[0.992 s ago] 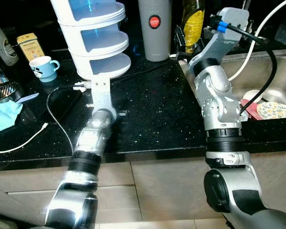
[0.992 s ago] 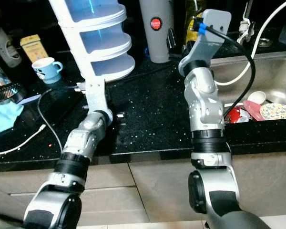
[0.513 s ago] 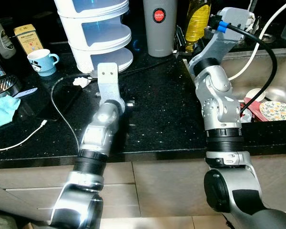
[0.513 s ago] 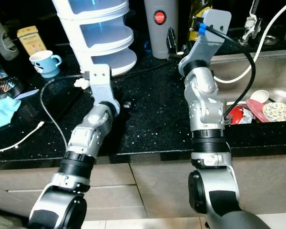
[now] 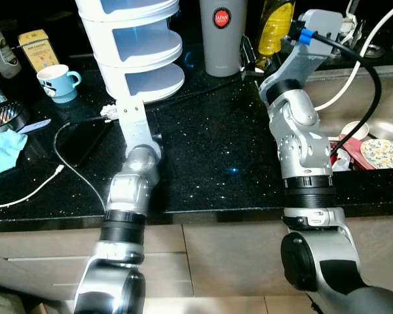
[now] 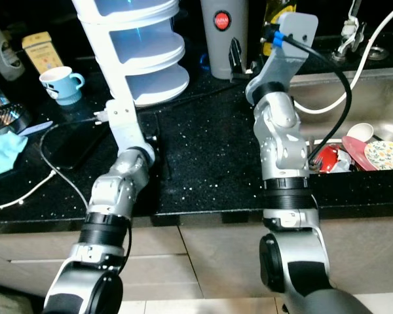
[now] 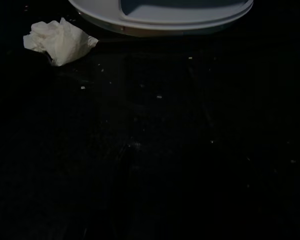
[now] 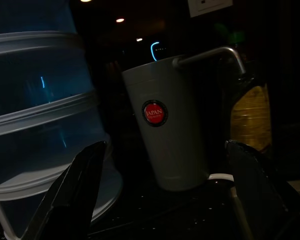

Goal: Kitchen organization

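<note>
Clutter crowds your black counter [image 5: 209, 144] from left to right: a blue cloth [image 5: 1, 149], a white cable [image 5: 33, 190], a blue mug [image 5: 56, 82], a crumpled tissue [image 7: 57, 41] just beside the white stacked container [image 5: 134, 46], then a grey flask [image 5: 223, 36], a yellow bottle [image 5: 275, 29] and dishes in the sink [image 5: 380, 104], so the tidying looks barely begun. Your left gripper hides beyond its wrist near the container's base and you cannot tell its jaw state, while the right gripper [image 8: 165, 195] faces the flask with jaws wide apart, holding nothing. Open room is the bare counter between the arms, though its front edge runs close beneath both forearms.
</note>
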Controlling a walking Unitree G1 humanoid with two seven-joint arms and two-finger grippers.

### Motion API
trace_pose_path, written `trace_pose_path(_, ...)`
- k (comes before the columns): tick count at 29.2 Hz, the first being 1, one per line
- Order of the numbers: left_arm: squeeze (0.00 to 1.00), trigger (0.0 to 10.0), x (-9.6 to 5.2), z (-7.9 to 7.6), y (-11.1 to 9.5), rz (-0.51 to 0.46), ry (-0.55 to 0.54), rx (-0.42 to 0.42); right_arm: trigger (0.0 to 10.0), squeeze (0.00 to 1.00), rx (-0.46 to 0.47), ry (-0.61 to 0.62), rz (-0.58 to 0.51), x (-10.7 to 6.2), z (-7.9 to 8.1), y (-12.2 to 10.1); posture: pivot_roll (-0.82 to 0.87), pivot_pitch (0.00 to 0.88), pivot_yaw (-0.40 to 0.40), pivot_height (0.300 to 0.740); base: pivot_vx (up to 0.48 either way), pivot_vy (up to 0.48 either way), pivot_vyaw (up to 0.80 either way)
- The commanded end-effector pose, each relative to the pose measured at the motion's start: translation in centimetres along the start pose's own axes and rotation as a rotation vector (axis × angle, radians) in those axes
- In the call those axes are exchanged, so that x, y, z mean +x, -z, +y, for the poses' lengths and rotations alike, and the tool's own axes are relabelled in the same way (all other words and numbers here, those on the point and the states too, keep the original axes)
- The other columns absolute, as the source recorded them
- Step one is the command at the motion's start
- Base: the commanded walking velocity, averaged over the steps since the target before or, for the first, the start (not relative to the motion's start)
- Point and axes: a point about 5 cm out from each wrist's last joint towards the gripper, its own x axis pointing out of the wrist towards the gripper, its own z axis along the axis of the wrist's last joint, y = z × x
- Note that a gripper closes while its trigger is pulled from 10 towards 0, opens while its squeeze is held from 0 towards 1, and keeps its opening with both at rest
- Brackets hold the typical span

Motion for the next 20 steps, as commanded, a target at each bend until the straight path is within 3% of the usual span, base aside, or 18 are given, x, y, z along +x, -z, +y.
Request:
trace_pose_path(1, 0.00, 10.0, -0.6, -1.6, 2.2, 0.100, 0.025, -0.061, 10.0, 0.00, 0.005, -0.009, 0.011, 0.0, 0.3, 0.2, 0.01, 0.000, 0.070, 0.740, 0.000, 0.000, 0.00)
trace_pose_path(9, 0.00, 10.0, -0.7, -1.5, 2.7, 0.135, 0.017, -0.055, 10.0, 0.00, 0.006, -0.009, 0.013, -0.1, 0.3, 0.3, 0.01, 0.000, 0.070, 0.740, 0.000, 0.000, 0.00)
trace_pose_path(11, 0.00, 10.0, -0.9, -2.3, 3.1, 0.156, 0.077, -0.028, 10.0, 0.00, 0.007, -0.008, 0.013, -0.1, 0.3, 0.3, 0.01, 0.000, 0.070, 0.740, 0.000, 0.000, 0.00)
trace_pose_path(13, 0.00, 10.0, -1.5, -3.9, 3.5, 0.168, 0.183, 0.038, 10.0, 0.00, 0.009, -0.009, 0.013, 0.0, 0.4, 0.2, 0.02, 0.000, 0.071, 0.740, 0.000, 0.000, 0.00)
trace_pose_path(14, 0.00, 10.0, -1.5, -3.9, 3.5, 0.168, 0.183, 0.038, 10.0, 0.00, 0.009, -0.009, 0.013, 0.0, 0.4, 0.2, 0.02, 0.000, 0.071, 0.740, 0.000, 0.000, 0.00)
trace_pose_path(16, 0.00, 10.0, -1.9, -4.6, 3.3, 0.129, 0.234, 0.145, 10.0, 0.00, 0.012, -0.009, 0.014, 0.0, 0.4, 0.3, 0.02, 0.000, 0.070, 0.740, 0.000, 0.000, 0.00)
trace_pose_path(19, 0.00, 10.0, -2.0, -4.8, 3.2, 0.102, 0.252, 0.200, 10.0, 0.00, 0.012, -0.009, 0.014, 0.0, 0.4, 0.3, 0.02, 0.000, 0.070, 0.740, 0.000, 0.000, 0.00)
trace_pose_path(20, 0.00, 10.0, -2.1, -5.1, 2.8, 0.032, 0.275, 0.312, 10.0, 0.00, 0.013, -0.009, 0.015, 0.0, 0.5, 0.3, 0.02, 0.000, 0.074, 0.740, 0.000, 0.000, 0.00)
